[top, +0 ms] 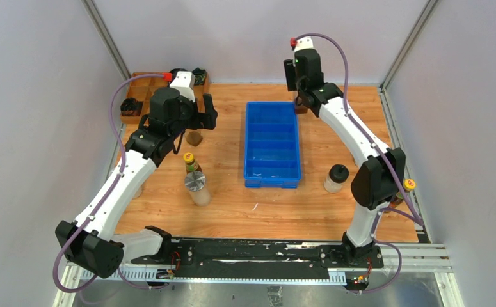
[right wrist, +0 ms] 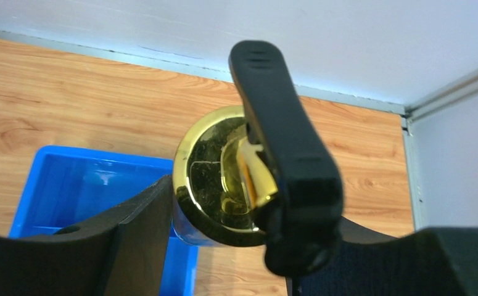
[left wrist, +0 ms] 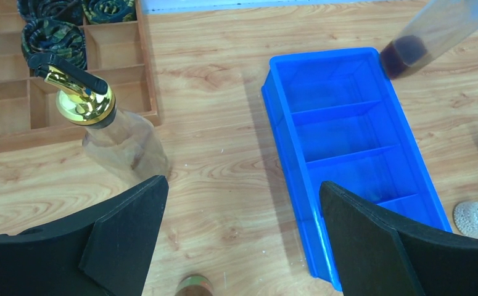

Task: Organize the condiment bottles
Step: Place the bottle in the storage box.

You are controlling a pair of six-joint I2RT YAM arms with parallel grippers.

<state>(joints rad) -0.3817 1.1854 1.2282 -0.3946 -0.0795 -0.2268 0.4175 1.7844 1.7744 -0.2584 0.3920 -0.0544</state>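
Top external view gives you the blue plastic divided bin (top: 271,146) in the middle of the wooden table (top: 232,211). Your right gripper (top: 301,97) sits at the bin's 1 o'clock corner. On the right wrist view its fingers are clamped on either side of a tall clear bottle with a gold spout and black lever cap (right wrist: 224,179). The left wrist view shows you that bottle hanging tilted above the bin's far corner, with a little dark liquid in its lower end.

Your left gripper (top: 196,121) is at the bin's 10 o'clock, with its fingers spread wide and nothing between them. Near it a second clear gold-spouted bottle (left wrist: 110,132) stands on the table, just beside the brown wooden compartment tray (left wrist: 8,111). Dark patterned cloth rolls (left wrist: 54,34) lie in the tray's far compartments.

At the bin's 8 o'clock you have a dark bottle with a yellow cap (top: 191,161). Just nearer to you is a clear shaker with a silver lid (top: 196,185), and the two stand close together. At 4 o'clock a pale jar with a black cap (top: 336,178) stands apart from the bin. Farther out on that side, another yellow-capped bottle (top: 409,187) shows partly behind the right arm.
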